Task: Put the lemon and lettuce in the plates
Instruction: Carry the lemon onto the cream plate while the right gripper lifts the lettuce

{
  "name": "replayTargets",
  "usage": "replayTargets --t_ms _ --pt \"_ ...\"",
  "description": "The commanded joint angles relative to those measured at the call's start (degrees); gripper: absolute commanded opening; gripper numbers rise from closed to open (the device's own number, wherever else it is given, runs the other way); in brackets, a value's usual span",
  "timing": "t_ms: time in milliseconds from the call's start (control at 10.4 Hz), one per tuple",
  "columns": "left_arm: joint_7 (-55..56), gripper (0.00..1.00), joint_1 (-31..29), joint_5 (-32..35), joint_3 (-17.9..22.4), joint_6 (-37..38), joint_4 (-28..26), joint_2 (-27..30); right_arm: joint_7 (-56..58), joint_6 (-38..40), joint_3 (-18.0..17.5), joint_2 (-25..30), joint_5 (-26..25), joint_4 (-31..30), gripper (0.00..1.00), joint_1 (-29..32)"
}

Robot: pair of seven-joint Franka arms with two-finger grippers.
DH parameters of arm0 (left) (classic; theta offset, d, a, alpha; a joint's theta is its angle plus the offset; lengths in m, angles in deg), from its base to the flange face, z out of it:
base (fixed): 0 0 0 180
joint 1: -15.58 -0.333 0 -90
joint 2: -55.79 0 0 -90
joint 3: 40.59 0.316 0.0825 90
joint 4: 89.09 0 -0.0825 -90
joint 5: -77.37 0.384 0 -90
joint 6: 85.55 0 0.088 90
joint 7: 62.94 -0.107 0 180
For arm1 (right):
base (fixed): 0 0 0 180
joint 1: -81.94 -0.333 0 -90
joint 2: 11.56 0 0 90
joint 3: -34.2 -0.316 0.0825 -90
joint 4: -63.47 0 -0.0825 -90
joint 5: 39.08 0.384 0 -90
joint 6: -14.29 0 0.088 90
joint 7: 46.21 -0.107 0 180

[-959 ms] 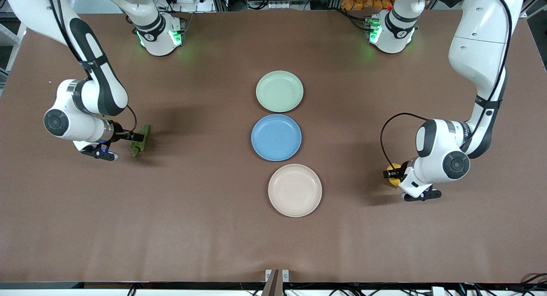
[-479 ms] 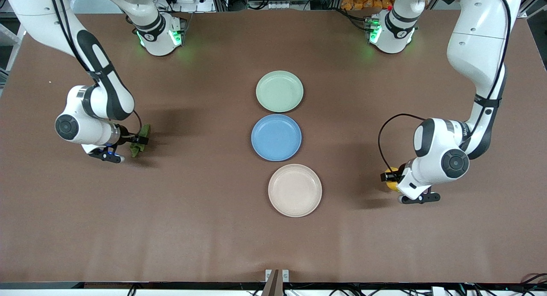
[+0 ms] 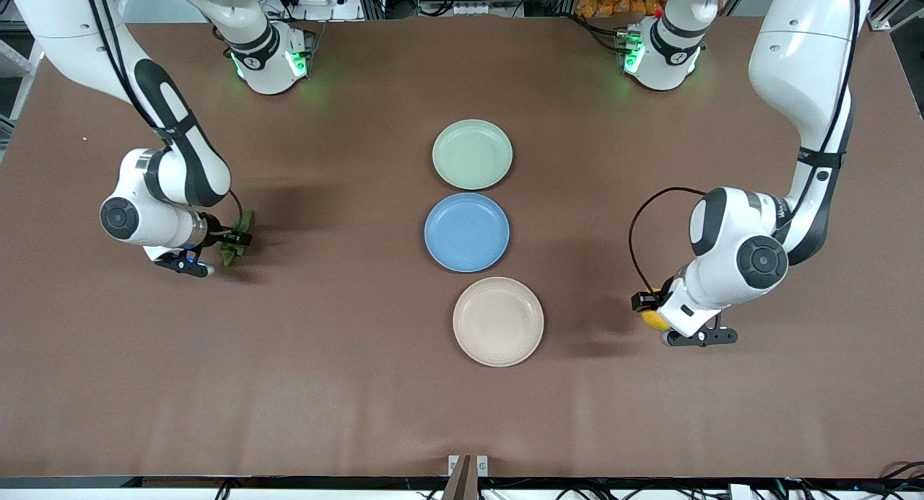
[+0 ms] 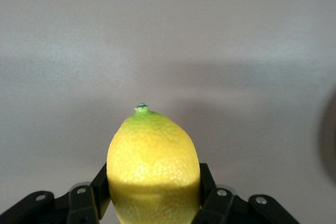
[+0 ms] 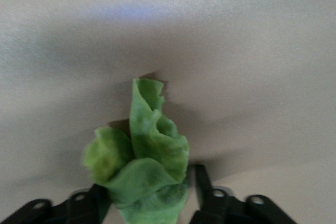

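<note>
While I watch from my remote station, the lemon [image 4: 152,166] sits clamped between the two black fingers [image 4: 206,181] of the left gripper [image 3: 647,310], its green-tipped point sticking out past them. On the front view it is at three o'clock from the beige plate [image 3: 498,321], well apart from it, toward the left arm's end of the table [image 3: 361,399]. It hangs clear of the brown surface.

The lettuce [image 3: 234,246] is at nine o'clock from the blue plate [image 3: 467,232], well apart from it, toward the right arm's end of the table. The right gripper [image 3: 237,238] is down on it, and the right wrist view shows the leaf bunched up and wrinkled between the two fingers, which are still closing in on its sides. Its free end pokes out over the table, casting a shadow there.

All three plates lie in a line at the middle of the table. The pale green plate [image 3: 472,154] is at twelve o'clock from the blue one, just beside it. The beige plate is at about five o'clock from the blue one, also just beside it and nearest to the front camera. I see nothing lying in any of them.
</note>
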Motion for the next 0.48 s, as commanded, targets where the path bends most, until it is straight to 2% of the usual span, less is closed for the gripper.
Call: replayTargets --t_ms 0,96,384 --pt "5.0 0.00 1.1 0.2 -1.0 -0.1 -0.2 1.0 -4.5 1.6 0.1 -0.4 0.4 0.9 0.05 -1.3" --pt "7.8 0.00 2.7 0.1 -1.2 -0.1 0.1 0.9 -6.0 3.0 0.1 -0.3 0.3 1.5 0.00 -2.2" --pt "17.6 0.00 7.1 0.1 -1.2 -0.2 1.8 0.7 -5.9 8.4 0.1 -0.3 0.3 4.5 0.00 -2.1"
